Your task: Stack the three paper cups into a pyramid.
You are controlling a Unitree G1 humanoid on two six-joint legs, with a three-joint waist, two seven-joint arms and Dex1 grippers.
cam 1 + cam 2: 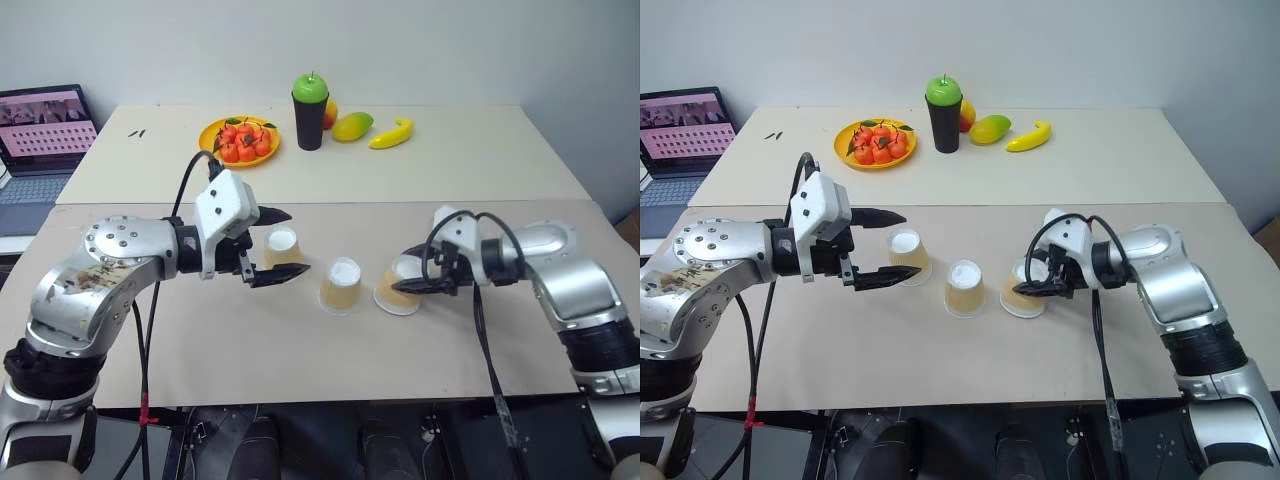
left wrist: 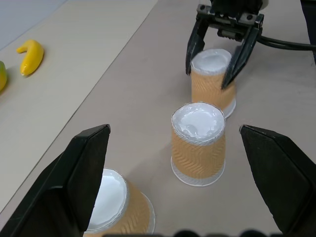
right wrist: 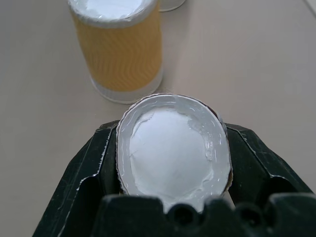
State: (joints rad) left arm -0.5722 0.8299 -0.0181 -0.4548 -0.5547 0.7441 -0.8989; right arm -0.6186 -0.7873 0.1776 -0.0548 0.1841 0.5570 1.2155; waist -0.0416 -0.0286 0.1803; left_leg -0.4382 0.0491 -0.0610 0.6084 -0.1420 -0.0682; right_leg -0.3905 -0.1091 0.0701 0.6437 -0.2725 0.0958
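Note:
Three tan paper cups stand upside down in a row on the table. The left cup (image 1: 283, 252) shows between the spread black fingers of my left gripper (image 1: 297, 242), which is open and not touching it. The middle cup (image 1: 341, 286) stands free. On the right cup (image 1: 393, 298) my right gripper (image 1: 1030, 275) is shut, its fingers (image 3: 96, 158) pressing the white bottom (image 3: 173, 150) into an oval. That cup leans slightly. No cup rests on another.
On the far table are an orange plate (image 1: 209, 135) of small red fruits, a black cup (image 1: 309, 122) with a green apple on top, a mango (image 1: 352, 126) and a banana (image 1: 391, 134). A laptop (image 1: 45, 130) sits at the far left.

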